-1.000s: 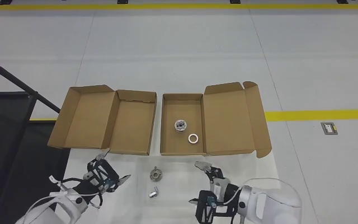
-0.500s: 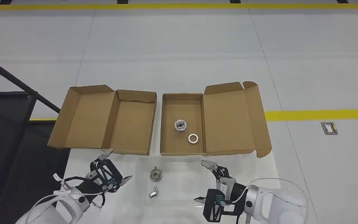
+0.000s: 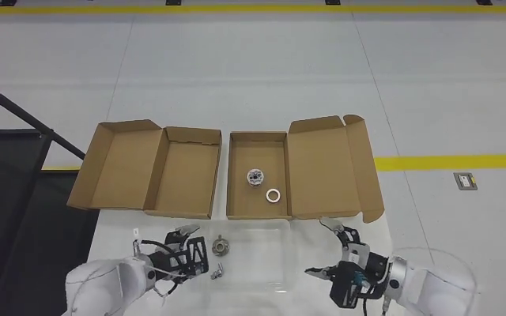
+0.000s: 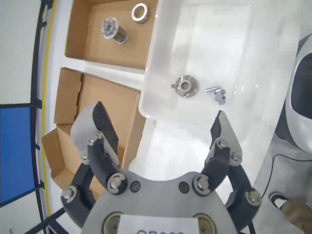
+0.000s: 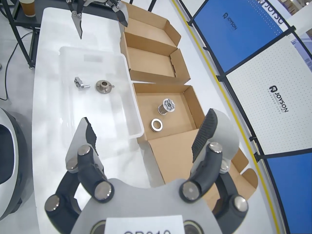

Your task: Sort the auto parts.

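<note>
Metal hub (image 4: 185, 86) unmoved | left pincer (image 4: 158, 113) moved in beside it, released | right pincer (image 5: 148, 118) drew outward, released

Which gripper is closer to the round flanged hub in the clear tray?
Left. The left gripper is open right beside the hub; the right gripper, also open, is well off on the hub's other side.

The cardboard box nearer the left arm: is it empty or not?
Empty: this cardboard box shows only bare floor; the metal ring and the splined cylinder lie in the other box.
</note>
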{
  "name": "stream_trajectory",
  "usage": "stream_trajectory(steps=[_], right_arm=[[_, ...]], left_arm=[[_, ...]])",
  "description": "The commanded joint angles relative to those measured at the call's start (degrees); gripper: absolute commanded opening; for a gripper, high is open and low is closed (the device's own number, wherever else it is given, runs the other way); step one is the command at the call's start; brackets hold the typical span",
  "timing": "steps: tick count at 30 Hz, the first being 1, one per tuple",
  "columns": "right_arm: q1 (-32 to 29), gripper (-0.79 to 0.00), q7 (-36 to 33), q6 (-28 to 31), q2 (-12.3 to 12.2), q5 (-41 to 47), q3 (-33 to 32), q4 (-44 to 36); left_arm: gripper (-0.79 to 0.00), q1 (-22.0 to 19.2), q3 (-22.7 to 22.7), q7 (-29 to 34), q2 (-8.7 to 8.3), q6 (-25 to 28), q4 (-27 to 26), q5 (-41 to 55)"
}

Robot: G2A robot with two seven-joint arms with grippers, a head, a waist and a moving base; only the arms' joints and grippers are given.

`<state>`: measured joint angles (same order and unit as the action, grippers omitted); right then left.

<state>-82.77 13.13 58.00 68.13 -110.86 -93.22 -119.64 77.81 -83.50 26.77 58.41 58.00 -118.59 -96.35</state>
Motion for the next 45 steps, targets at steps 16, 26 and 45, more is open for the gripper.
stream_trajectory(steps=[16, 26, 45], right_arm=[[-6.24, 0.0, 10.98, -0.11, -2.2, -2.3, -7.0, 3.52], [-6.24, 0.0, 10.98, -0.11, -2.2, -2.3, -7.0, 3.52], [-6.24, 0.0, 10.98, -0.11, -2.2, -2.3, -7.0, 3.52]], left_arm=[[0.0, -21.83, 20.67, 20.02, -5.52, -0.49, 12.98, 27.55], [0.0, -22.53, 26.52, 21.2, -5.42, -1.68, 16.79, 27.57], [-0.299, -38.5, 44.49, 33.21, -2.47, -13.69, 30.06, 31.74]])
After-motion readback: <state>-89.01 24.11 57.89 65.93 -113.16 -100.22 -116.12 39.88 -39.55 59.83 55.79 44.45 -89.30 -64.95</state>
